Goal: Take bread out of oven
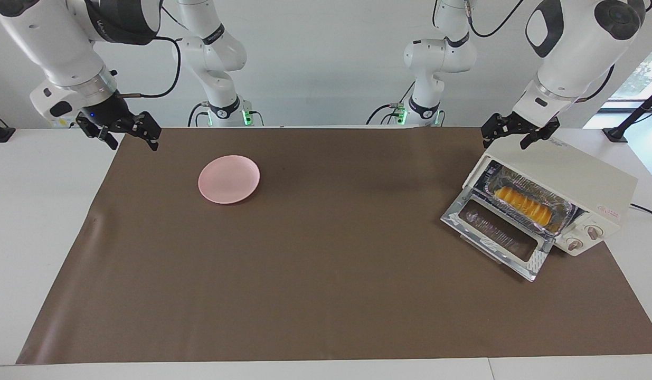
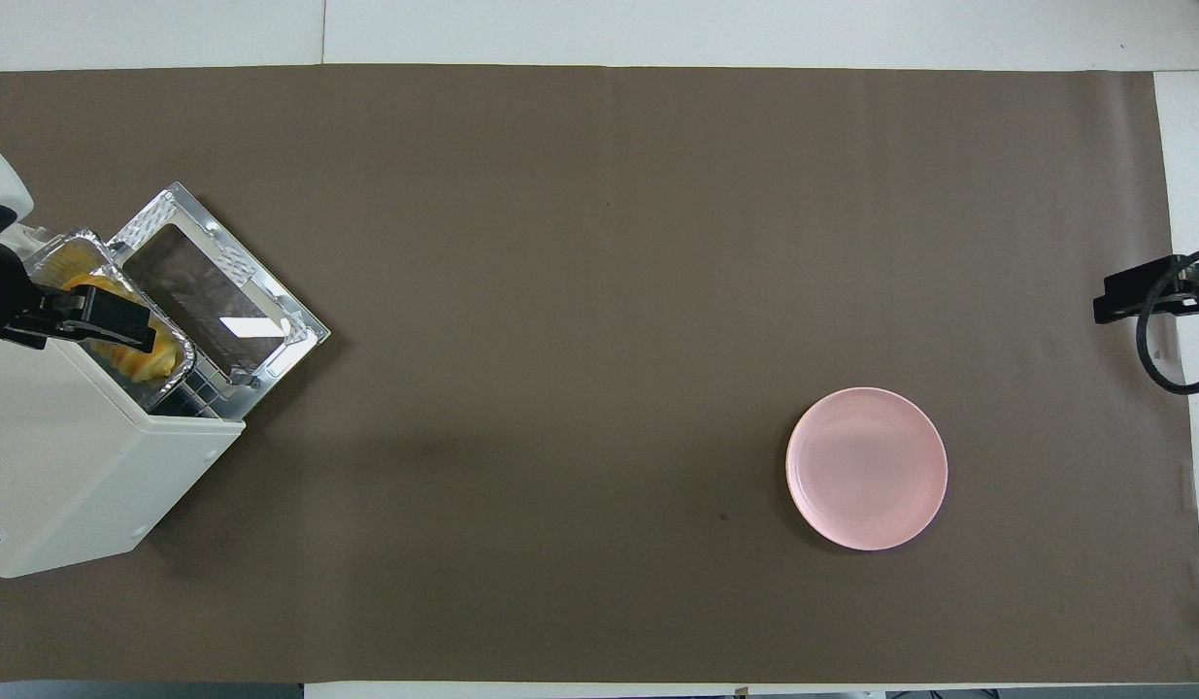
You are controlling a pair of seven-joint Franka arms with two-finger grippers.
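A brown mat (image 1: 326,248) covered the white worktop (image 1: 35,211). The oven (image 1: 568,184) stood at the left arm's end, its door (image 1: 497,232) dropped open. Inside it a foil tray (image 1: 560,214) held the bread (image 1: 522,205), so by the look of it the door was done and lifting the bread out remained. An empty pink plate (image 1: 229,179) lay toward the right arm's end, well apart from the oven. The left claw (image 1: 518,132) hung just over the oven's top, fingers spread, gripping nothing. The right claw (image 1: 120,131) waited over the mat's edge, likewise released.
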